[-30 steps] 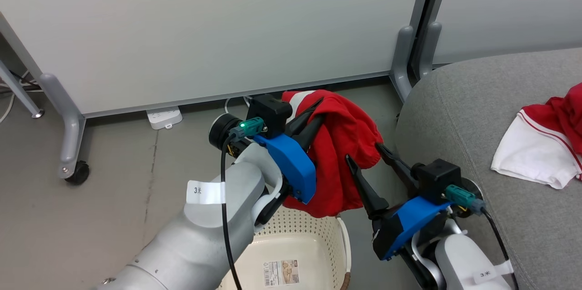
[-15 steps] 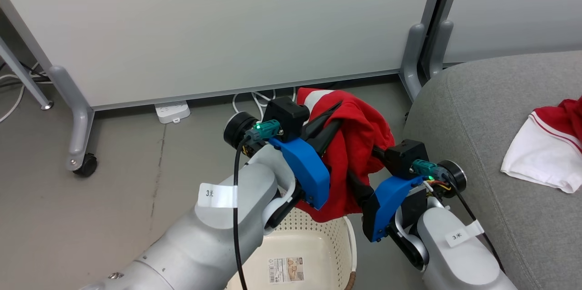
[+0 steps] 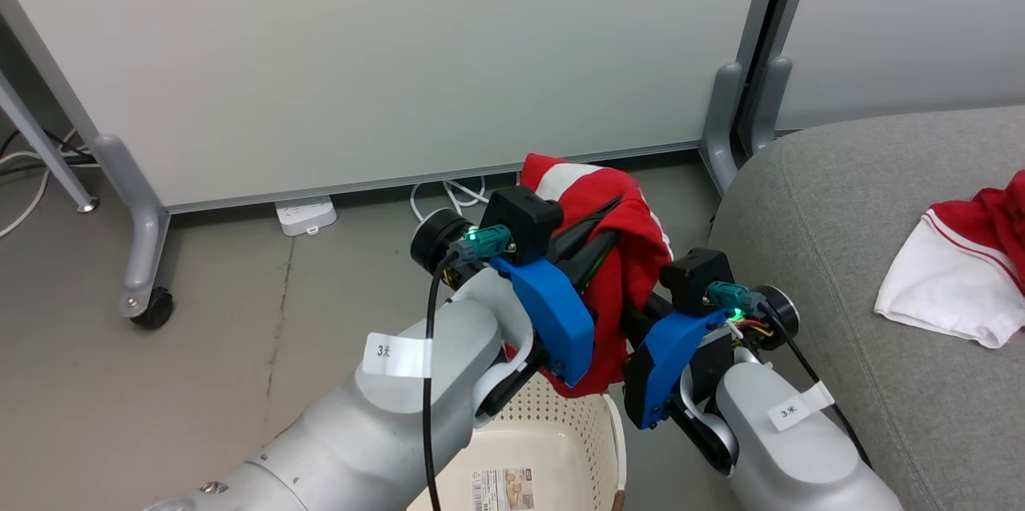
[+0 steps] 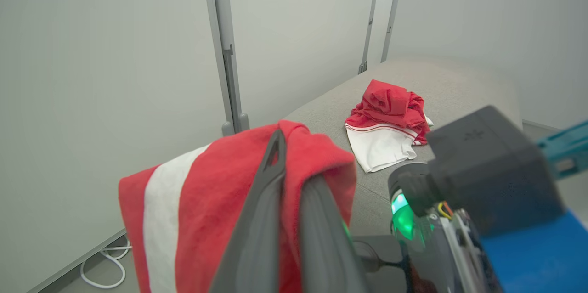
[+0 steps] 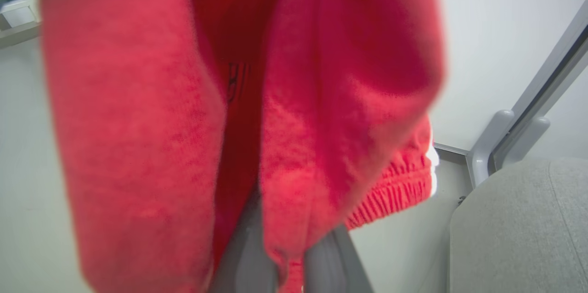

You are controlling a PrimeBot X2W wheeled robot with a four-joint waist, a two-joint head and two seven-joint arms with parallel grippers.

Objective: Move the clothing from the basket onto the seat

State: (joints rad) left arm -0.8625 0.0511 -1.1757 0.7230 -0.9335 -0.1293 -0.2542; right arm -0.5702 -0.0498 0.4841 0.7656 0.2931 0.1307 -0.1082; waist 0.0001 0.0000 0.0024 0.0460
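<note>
Shorts [image 3: 633, 279] hang over the basket [image 3: 560, 419], pinched in both our jaws; the seat [image 3: 817, 239] lies rightward, nearer our right arm [image 3: 793, 455].

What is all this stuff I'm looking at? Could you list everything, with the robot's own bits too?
held garment: one, red with a white stripe, in the air above the basket
second garment: one, red and white, crumpled on the seat
basket: one, cream, on the floor under the arms
seat: one, light grey, at the right
partition panels: two, pale grey, behind
power strip: one, white, on the floor under a panel
cable: one, white, looped beside the strip
caster wheel: one, black, far left
left gripper: dark fingers, shut on the held garment
right gripper: dark fingers, pinching the same garment
</note>
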